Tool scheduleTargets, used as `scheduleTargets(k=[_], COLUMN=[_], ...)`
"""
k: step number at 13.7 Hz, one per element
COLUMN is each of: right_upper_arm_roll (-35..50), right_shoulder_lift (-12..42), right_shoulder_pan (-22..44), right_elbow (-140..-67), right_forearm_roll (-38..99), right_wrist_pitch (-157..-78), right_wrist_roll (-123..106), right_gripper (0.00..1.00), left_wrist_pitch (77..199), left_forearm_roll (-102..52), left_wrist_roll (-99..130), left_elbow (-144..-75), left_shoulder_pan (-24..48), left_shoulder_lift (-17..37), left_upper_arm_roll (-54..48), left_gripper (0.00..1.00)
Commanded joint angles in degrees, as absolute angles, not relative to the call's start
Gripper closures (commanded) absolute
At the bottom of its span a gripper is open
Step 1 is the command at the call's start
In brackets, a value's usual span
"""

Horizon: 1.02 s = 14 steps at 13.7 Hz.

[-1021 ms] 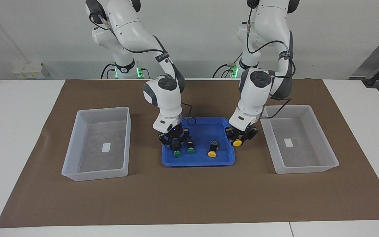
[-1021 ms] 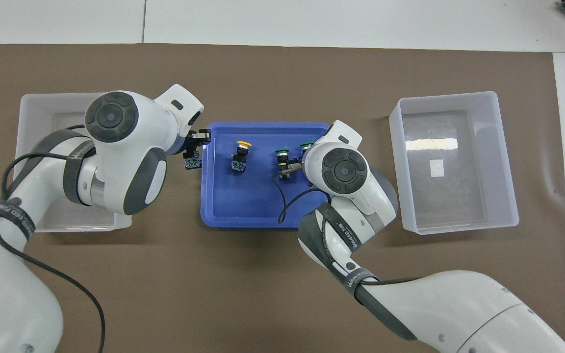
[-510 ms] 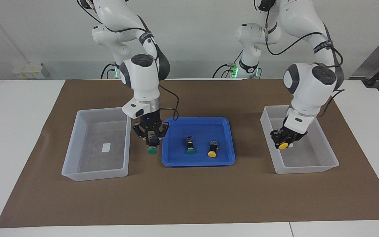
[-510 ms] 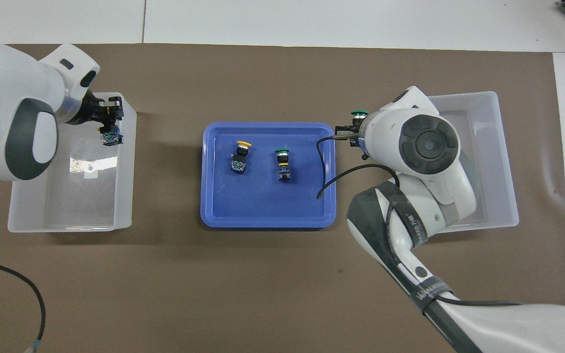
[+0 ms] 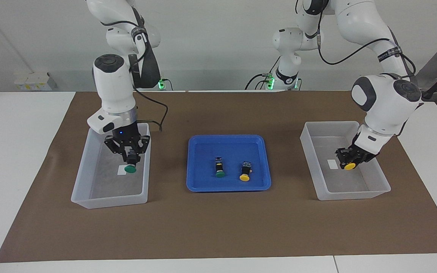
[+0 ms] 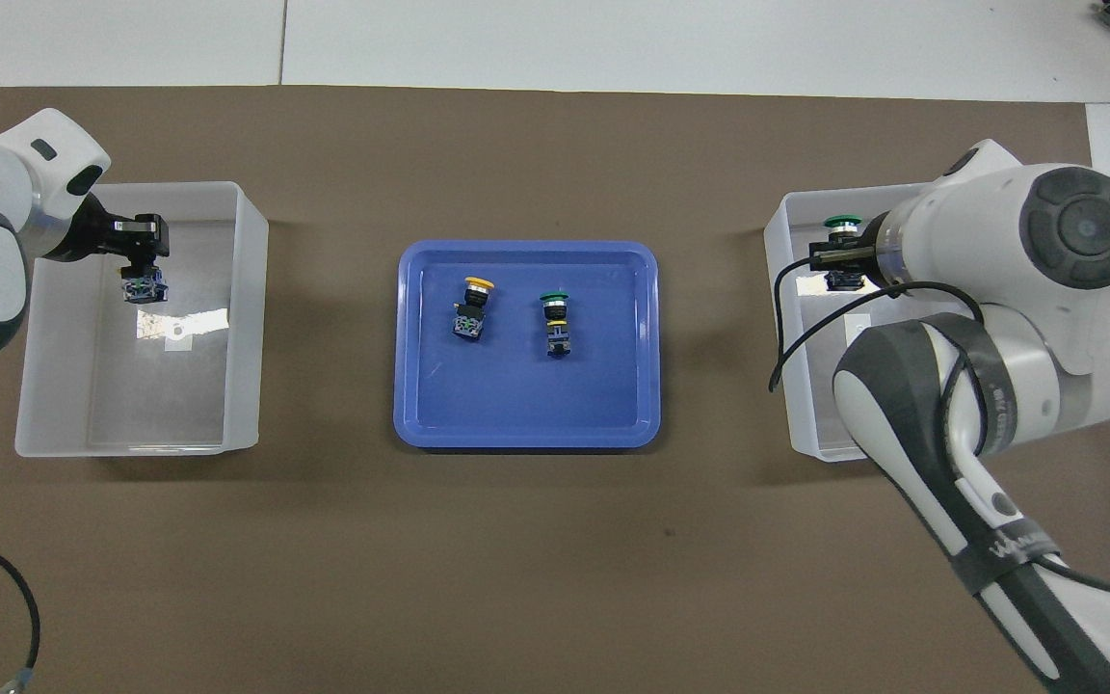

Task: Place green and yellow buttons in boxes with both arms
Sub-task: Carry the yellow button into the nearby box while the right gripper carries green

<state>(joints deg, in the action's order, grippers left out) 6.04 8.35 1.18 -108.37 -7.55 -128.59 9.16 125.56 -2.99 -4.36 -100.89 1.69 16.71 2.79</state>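
Both carried buttons have been moved from the blue tray (image 5: 229, 185) to over the boxes. The green-capped button (image 5: 130, 168) is pinched by the right gripper (image 5: 129, 158) over its box (image 5: 84, 178), the yellow-capped button (image 5: 350, 166) by the left gripper (image 5: 348, 161) over the other box (image 5: 370, 151). Release is judged next; two buttons remain in the tray.

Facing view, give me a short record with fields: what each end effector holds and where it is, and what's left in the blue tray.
left end effector: shut on a yellow button, over the box at the left arm's end
right end effector: shut on a green button, over the box at the right arm's end
blue tray: between the boxes, holds one green button and one yellow button, lying side by side and apart
buttons resting in boxes: none yet
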Motion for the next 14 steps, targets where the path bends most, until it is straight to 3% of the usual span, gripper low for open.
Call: scheduleTargets(k=[1, 9, 10, 11, 13, 14], right_upper_arm_roll=[6.77, 6.77, 6.77, 6.77, 6.68, 6.68], right_shoulder_lift=[6.85, 16.51, 17.57, 18.54, 20.12, 20.82], right_shoulder_pan=[-3.15, -6.68, -6.77, -6.77, -6.77, -7.12], right_elbow=[-111.97, -111.27, -111.27, -111.18, -111.09, -111.09], right_forearm_roll=[-4.66, -4.66, -4.66, -4.66, -4.66, -4.75], right_wrist_pitch=[-129.28, -142.01, -143.34, -144.05, -145.89, -146.86], right_wrist_roll=[3.18, 0.26, 0.26, 0.26, 0.18, 0.09], right_gripper=[1.00, 1.00, 1.00, 1.00, 1.00, 1.00], left_wrist_pitch=[131.47, 137.72, 137.64, 137.55, 137.11, 136.85], left_forearm_roll=[-3.78, -3.78, -3.78, -3.78, -3.26, -3.16], left_wrist_roll=[-6.77, -7.38, -7.30, -7.29, -7.38, -7.56], left_elbow=[-106.43, -109.25, -109.25, -109.25, -108.90, -108.46], left_shoulder_pan=[0.79, 0.79, 0.97, 0.97, 0.97, 0.97], left_shoulder_lift=[15.64, 18.81, 18.81, 18.81, 18.90, 18.90], left_upper_arm_roll=[2.55, 2.55, 2.55, 2.55, 2.55, 2.55], left_gripper=[1.00, 1.00, 0.96, 0.73, 0.39, 0.32])
